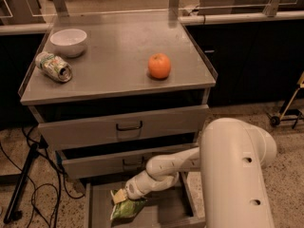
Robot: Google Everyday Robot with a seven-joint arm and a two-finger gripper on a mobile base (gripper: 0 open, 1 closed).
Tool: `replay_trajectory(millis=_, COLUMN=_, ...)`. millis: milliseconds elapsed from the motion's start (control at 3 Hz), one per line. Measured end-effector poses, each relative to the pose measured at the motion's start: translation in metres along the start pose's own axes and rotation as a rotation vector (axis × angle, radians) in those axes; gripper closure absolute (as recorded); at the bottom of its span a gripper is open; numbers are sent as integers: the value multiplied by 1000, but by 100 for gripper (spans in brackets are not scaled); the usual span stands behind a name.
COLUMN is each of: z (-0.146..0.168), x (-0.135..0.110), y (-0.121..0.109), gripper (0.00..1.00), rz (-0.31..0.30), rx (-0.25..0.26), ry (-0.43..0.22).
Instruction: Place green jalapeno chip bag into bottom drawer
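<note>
1. The bottom drawer [164,212] of the cart [118,87] is pulled out toward the camera. On its plain grey floor I see only the green jalapeno chip bag [127,209], which is over the left half of the floor.
2. The white bowl [69,42] stands in the back left corner of the cart top, and its inside shows plain white.
3. The two upper drawers [126,127] of the cart have dark handles and their fronts face the camera. What they hold is hidden.
4. The gripper [121,196] is low in front of the cart, just above the open drawer, at the end of the white arm [173,167]. It is closed on the upper edge of the bag.
5. The bag is slanted. Its upper end is at the gripper, and its long axis goes down and to the left.
6. I cannot tell if the lower end of the bag touches the drawer floor.
7. The front of the bottom drawer is cut off by the lower border, and the thick arm housing [237,175] covers its right side.
8. The lettering on the bag is not readable.
9. A crushed can [53,66] lies on its side at the left edge of the cart top, and an orange [159,65] sits right of its centre.
</note>
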State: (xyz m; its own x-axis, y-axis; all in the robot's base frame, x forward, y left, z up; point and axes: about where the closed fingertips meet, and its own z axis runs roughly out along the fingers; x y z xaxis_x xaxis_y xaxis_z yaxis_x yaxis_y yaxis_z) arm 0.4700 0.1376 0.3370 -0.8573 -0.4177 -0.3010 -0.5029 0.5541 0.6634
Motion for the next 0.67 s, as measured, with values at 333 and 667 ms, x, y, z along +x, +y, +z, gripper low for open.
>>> replay_trajectory(millis=333, z=11, x=6, y=-9, gripper=100, rz=40, rx=10, ry=4)
replay_trajectory(millis=667, z=31, x=16, y=-54, gripper=100, rz=151, rx=79, ry=-11)
